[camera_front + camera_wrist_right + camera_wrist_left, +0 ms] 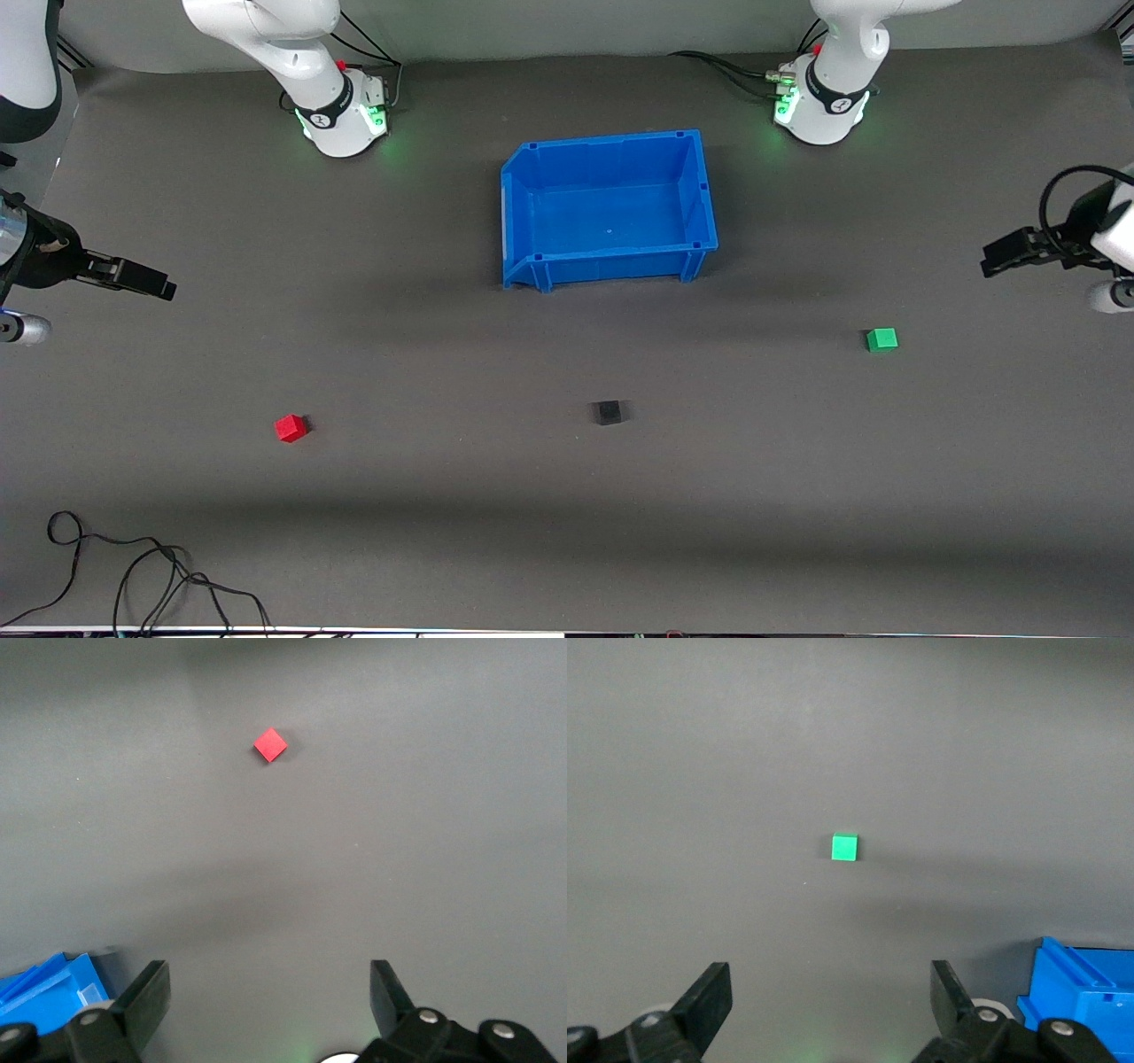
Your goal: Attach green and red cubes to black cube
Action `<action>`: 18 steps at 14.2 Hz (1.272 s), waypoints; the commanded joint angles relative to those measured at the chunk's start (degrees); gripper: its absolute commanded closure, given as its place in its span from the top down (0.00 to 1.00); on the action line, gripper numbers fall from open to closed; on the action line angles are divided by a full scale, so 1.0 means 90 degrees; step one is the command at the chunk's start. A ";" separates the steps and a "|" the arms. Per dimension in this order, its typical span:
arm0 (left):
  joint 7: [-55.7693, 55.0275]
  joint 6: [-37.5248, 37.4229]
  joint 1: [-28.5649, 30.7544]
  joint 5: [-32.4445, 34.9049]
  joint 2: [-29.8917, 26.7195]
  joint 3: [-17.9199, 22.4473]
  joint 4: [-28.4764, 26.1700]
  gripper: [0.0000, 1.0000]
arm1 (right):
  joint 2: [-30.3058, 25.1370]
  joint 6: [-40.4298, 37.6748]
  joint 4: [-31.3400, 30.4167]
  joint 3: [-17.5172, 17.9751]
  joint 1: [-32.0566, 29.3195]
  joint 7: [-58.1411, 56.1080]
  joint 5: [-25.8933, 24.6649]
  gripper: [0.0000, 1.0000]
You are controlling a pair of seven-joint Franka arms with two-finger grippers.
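The green cube (881, 339) lies on the dark mat toward the left arm's end; it also shows in the left wrist view (844, 847). The red cube (290, 428) lies toward the right arm's end and shows in the right wrist view (270, 744). The black cube (607, 412) sits between them, nearer the front camera than the blue bin. My left gripper (990, 263) (831, 1003) is open and empty, up in the air at its end of the table. My right gripper (164, 285) (268, 1001) is open and empty, up at the other end.
An empty blue bin (691, 190) stands mid-table between the arm bases; its corner shows in both wrist views (1076, 979) (49, 979). A loose black cable (151, 567) lies at the front edge toward the right arm's end.
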 commanded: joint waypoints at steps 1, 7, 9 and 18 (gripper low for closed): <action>-0.0415 0.0037 0.0138 0.0143 0.0115 -0.0029 -0.0172 1.00 | 0.0287 -0.0036 0.0128 -0.0004 0.0030 -0.0385 -0.0055 1.00; -0.1275 0.1565 0.0461 0.0162 0.0331 -0.0019 -0.1428 0.99 | 0.1292 0.0852 0.0118 -0.0014 0.0029 -0.0758 -0.0074 1.00; -0.1665 0.2271 0.0471 0.0162 0.0399 -0.0019 -0.1890 0.99 | 0.1624 0.1057 0.0128 -0.0004 0.0010 -0.0768 -0.0074 1.00; -0.5061 0.4742 0.0403 0.0494 0.0857 -0.0019 -0.3394 1.00 | 0.2933 0.2307 0.0128 -0.0014 -0.0127 -0.2289 -0.0006 1.00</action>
